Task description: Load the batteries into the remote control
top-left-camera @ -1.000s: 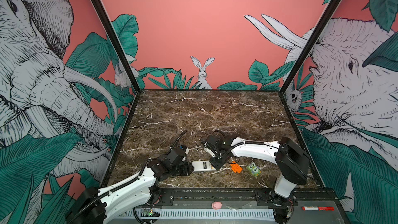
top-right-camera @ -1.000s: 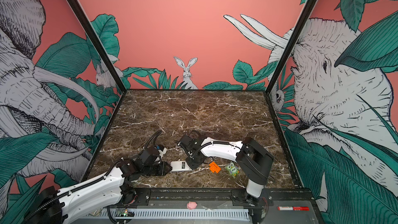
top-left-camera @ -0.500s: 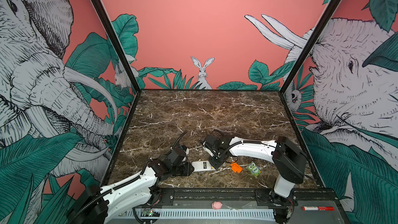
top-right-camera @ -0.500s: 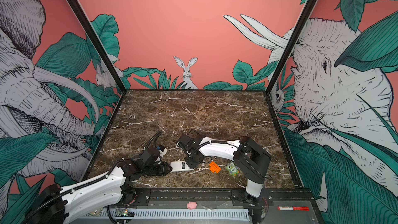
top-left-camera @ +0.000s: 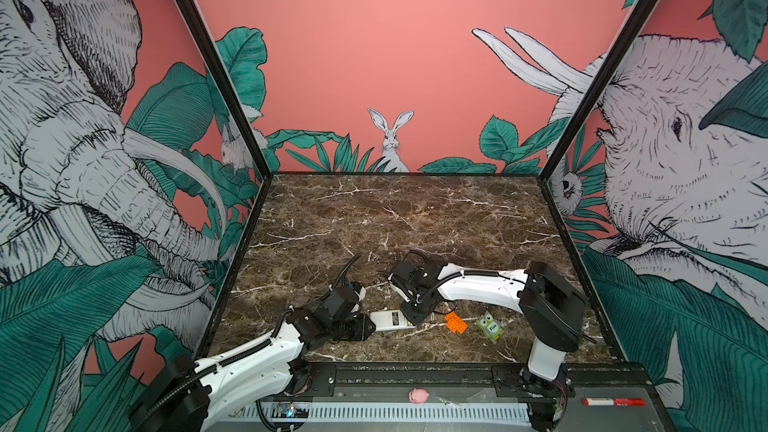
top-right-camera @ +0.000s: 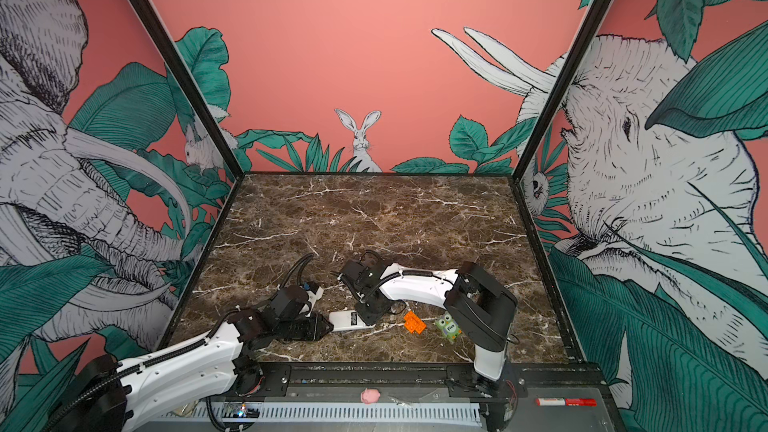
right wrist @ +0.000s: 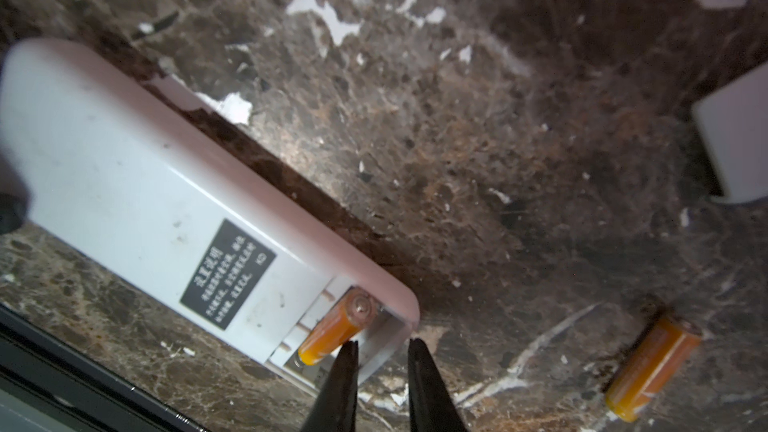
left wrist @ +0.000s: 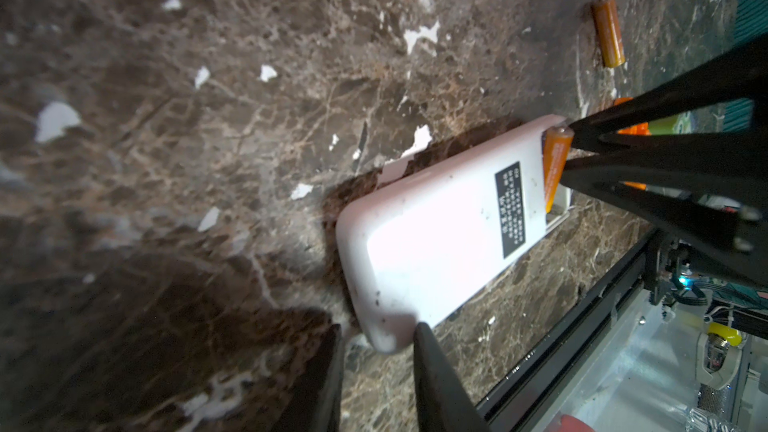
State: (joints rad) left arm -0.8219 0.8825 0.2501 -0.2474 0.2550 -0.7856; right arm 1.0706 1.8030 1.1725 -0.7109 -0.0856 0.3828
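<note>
The remote (right wrist: 137, 184) lies back-up on the bench (right wrist: 457, 139), one battery (right wrist: 332, 330) tilted in its open bay (right wrist: 388, 328), a spare battery (right wrist: 652, 363) nearby. Empty and slightly parted, the right tool (right wrist: 382, 351) should press squarely; the left tool (left wrist: 376, 326) straddles the far end, grip unclear.

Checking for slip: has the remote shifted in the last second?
No. In a top view the remote control lies just as far from the orange brick as before.
</note>
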